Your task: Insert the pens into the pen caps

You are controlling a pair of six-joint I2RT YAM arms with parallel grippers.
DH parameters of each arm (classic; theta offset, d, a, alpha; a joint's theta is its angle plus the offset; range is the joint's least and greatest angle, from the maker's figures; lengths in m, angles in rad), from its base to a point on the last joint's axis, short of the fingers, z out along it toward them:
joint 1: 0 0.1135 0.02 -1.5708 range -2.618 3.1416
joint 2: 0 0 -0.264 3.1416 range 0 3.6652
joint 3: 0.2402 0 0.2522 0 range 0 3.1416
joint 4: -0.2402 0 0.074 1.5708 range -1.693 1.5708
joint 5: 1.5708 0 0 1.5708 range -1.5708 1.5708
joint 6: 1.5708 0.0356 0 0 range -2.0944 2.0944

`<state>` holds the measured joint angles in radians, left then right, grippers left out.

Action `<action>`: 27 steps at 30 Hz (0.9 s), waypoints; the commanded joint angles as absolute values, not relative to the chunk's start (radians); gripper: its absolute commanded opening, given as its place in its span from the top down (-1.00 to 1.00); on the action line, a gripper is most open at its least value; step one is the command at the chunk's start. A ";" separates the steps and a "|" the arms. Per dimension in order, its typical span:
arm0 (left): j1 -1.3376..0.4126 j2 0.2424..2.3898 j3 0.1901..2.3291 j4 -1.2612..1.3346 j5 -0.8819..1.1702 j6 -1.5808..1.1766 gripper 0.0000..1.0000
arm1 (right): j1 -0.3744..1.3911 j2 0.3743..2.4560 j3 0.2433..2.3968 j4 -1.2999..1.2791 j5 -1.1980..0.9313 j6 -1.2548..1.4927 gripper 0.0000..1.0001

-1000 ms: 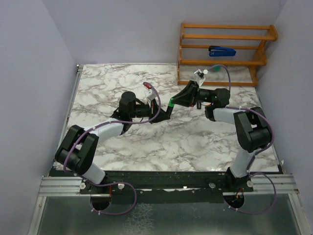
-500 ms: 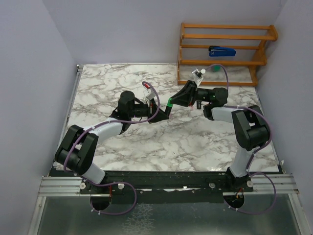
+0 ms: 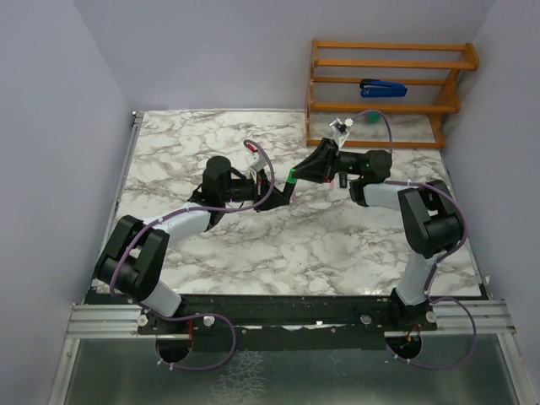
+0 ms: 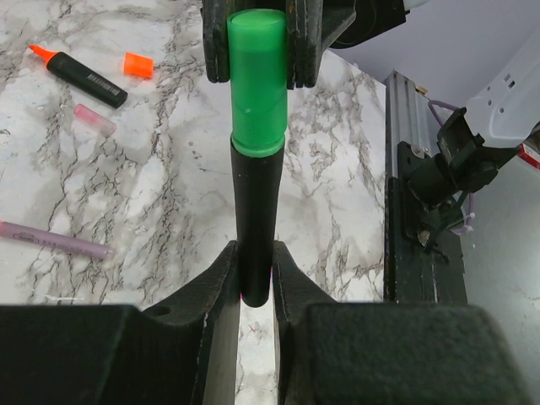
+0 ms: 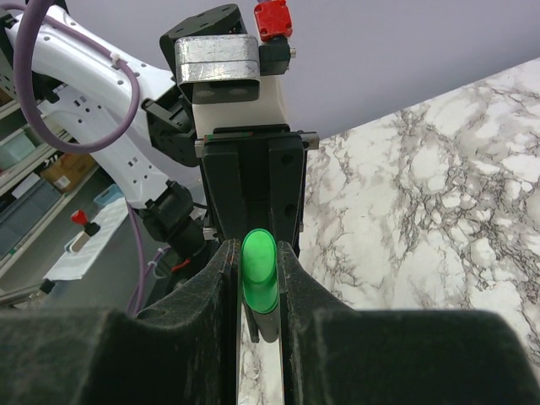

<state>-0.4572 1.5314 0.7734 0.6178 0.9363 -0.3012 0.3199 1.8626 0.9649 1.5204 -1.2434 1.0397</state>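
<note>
Over marble table (image 3: 211, 245), left gripper (image 4: 255, 263) pinches pen (image 4: 256, 198), right gripper (image 5: 256, 253) cap (image 4: 256, 80)

Three pens (image 4: 253, 219), three caps (image 4: 256, 80)

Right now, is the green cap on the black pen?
On: the green cap sits over the black pen, no tip showing. Fully seated: cannot tell.

In your left wrist view the pen's (image 4: 256, 211) tail end is visible between the left gripper's (image 4: 255, 257) fingers, and its tip is buried inside the cap (image 4: 256, 80). The pink pen (image 4: 52, 239) is cut by the left edge. In your right wrist view the right gripper's (image 5: 256, 253) fingers hide most of the barrel. From above, the cap is a green speck; you can't judge its seating.
</note>
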 commanded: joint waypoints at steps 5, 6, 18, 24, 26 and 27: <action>-0.423 1.468 0.852 0.808 0.870 -0.287 1.00 | 0.369 1.915 0.938 1.756 -1.474 1.059 0.97; -0.423 1.468 0.854 0.808 0.870 -0.287 1.00 | 0.369 1.915 0.937 1.756 -1.475 1.060 0.98; -0.416 1.453 0.884 0.804 0.865 -0.285 1.00 | 0.371 1.916 0.932 1.758 -1.482 1.063 0.97; -0.414 1.455 0.904 0.799 0.863 -0.282 1.00 | 0.376 1.914 0.933 1.758 -1.485 1.065 0.97; -0.414 1.460 0.910 0.799 0.855 -0.282 1.00 | 0.378 1.914 0.932 1.758 -1.482 1.063 0.97; -0.414 1.464 0.915 0.799 0.855 -0.284 1.00 | 0.380 1.915 0.934 1.758 -1.482 1.063 0.97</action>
